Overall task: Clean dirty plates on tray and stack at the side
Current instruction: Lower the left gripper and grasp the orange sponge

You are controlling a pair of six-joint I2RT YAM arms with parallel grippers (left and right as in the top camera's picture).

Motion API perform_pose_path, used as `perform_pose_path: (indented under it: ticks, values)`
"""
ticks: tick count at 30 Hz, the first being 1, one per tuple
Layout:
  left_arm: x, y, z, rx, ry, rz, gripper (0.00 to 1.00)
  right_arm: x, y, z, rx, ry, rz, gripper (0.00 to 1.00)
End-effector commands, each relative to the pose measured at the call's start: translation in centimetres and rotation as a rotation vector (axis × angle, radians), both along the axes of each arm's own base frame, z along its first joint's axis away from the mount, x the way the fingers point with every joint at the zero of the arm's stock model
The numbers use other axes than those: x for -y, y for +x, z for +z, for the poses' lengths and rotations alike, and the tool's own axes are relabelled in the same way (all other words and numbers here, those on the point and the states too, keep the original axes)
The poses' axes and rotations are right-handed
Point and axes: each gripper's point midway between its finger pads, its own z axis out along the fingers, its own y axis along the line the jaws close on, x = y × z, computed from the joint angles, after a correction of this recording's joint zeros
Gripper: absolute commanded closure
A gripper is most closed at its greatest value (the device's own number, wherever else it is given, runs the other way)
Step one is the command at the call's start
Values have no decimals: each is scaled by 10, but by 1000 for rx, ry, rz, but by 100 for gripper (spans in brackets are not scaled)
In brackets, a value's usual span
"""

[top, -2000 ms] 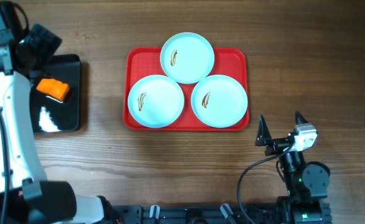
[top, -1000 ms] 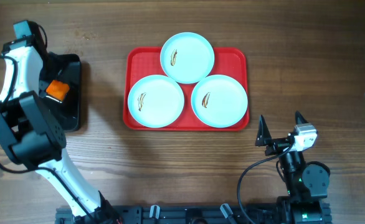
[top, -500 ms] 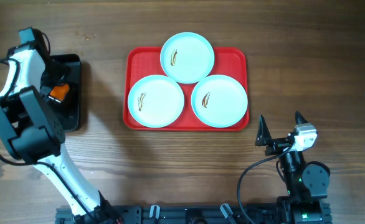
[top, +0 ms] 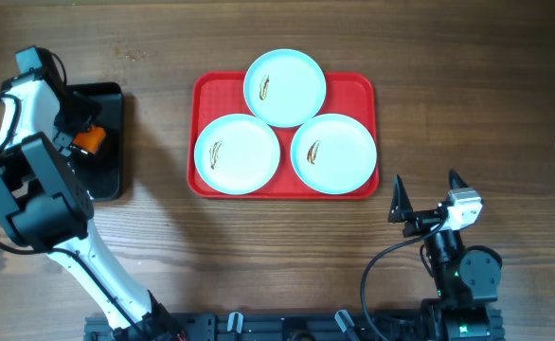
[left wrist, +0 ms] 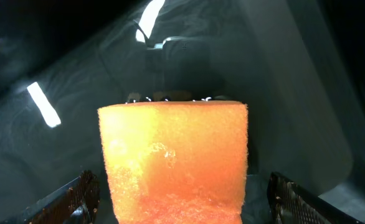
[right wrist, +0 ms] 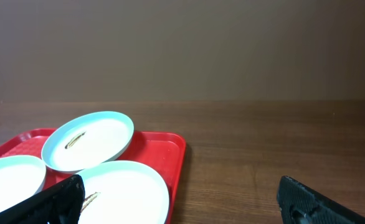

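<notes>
Tray: the red tray (top: 357,90) lies flat in the middle of the desk (top: 486,76), with its long side running left to right in my overhead view.
Plates: three pale plates sit on it in a triangle. The rear plate (top: 285,87) overhangs the tray's far rim. The left plate (top: 237,153) and right plate (top: 333,152) sit side by side along the near rim. The three crowd together where they meet.
Smears: I see one small brown-yellow streak on each plate, left of its centre.
Left jaws: they are down inside the black bin (top: 107,180) at the left side of the desk, well apart from the tray. On the wrist view the fingers (left wrist: 76,199) are spread, one on each side of the orange sponge (left wrist: 176,162). A sliver of gap shows on the right side, so they are not pinching it.
Sponge: it stands on the bin's glossy floor, between the left jaws.
Right jaws: they are held well above the front right of the desk, just off the tray's near right corner, spread wide. Their fingers (right wrist: 52,202) frame the bottom corners of my wrist view.
Plates versus right jaws: the right plate is nearest, ahead and to the left, and apart from the fingertips.
Plates versus left jaws: all three lie well to the right, with the bin wall and bare desk between.
</notes>
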Motion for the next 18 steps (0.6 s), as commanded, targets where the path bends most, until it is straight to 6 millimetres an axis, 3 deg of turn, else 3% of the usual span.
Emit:
perform_pose_path:
  ticks: [1, 4, 6, 9, 11, 13, 14, 18]
  values:
    - [6, -5, -18, -36, -35, -22, 16, 0, 0, 0, -3, 15, -3, 0]
    - [6, -6, -22, -46, -39, -22, 18, 0, 0, 0, -3, 15, -3, 0]
    - [7, -8, -25, -54, -43, -22, 27, 0, 0, 0, -3, 15, -3, 0]
    - [8, -11, -26, -68, -49, -22, 54, 0, 0, 0, -3, 15, -3, 0]
    - [8, -12, -26, -72, -50, -22, 66, 0, 0, 0, -3, 15, -3, 0]
    - [8, -13, -25, -78, -49, -47, 90, 0, 0, 0, -3, 14, -3, 0]
    - [8, -14, -24, -85, -47, -62, 96, 0, 0, 0, -3, 15, -3, 0]
    - [5, -19, -19, -105, -37, -131, 94, 0, 0, 0, -3, 15, -3, 0]
